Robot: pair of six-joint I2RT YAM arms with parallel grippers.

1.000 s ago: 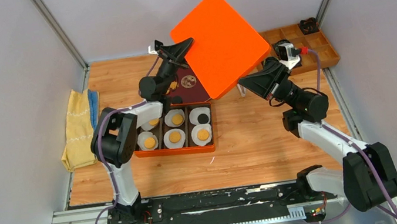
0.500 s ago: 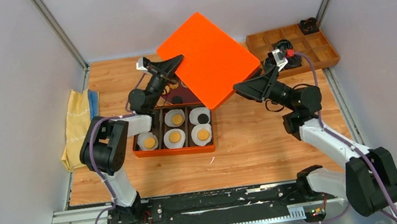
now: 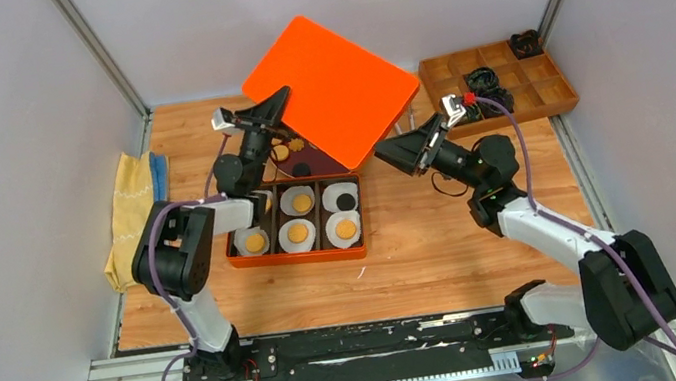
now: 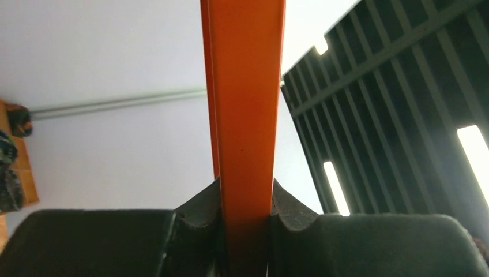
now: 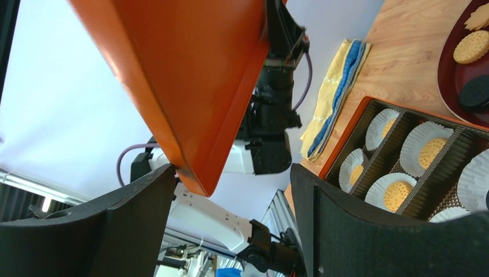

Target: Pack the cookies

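A big orange lid (image 3: 328, 86) hangs tilted in the air over the back of the table. My left gripper (image 3: 278, 101) is shut on its left edge; in the left wrist view the lid's rim (image 4: 245, 86) is pinched between the jaws of that gripper (image 4: 245, 190). My right gripper (image 3: 387, 151) stands open just off the lid's lower right corner; in the right wrist view that corner (image 5: 199, 179) floats close to the left finger of this gripper (image 5: 230, 173), untouched. Cookies (image 3: 299, 230) lie in white paper cups in the orange box (image 3: 298, 254). More cookies (image 5: 471, 46) rest on a dark red plate (image 5: 447, 75), half hidden under the lid.
A yellow and blue cloth (image 3: 134, 219) lies by the left wall. A wooden compartment tray (image 3: 512, 94) with black items sits at the back right, just behind my right wrist. White walls close in the table on three sides.
My right gripper has opened and let go of the lid. The left gripper has carried the lid left and down, and the right arm has followed leftward.
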